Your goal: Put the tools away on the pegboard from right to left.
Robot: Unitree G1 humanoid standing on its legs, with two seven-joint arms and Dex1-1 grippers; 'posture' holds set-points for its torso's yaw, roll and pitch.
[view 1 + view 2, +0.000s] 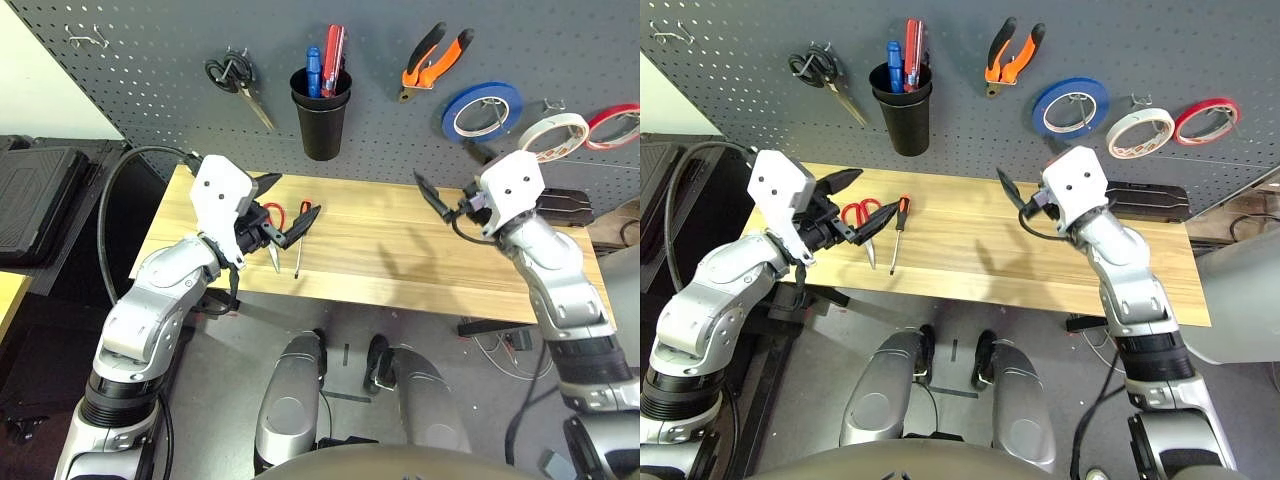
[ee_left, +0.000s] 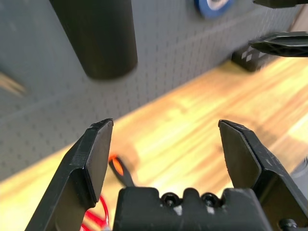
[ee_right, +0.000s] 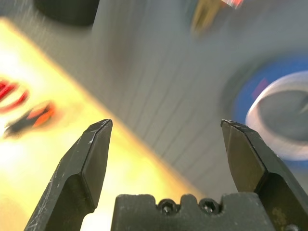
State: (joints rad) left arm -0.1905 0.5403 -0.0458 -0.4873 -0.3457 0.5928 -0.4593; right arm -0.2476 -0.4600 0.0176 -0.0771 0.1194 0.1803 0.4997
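The light is bright, and soft shadows of the right arm fall on the table [image 1: 970,260]. In the right wrist view the table is washed by strong glare, and the board [image 3: 159,72] is blurred. The left wrist view has a softly blurred background.

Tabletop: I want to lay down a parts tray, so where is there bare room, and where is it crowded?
The table is bare from the screwdriver rightward to the right forearm. It is crowded at the left, where the red scissors lie beside the screwdriver.
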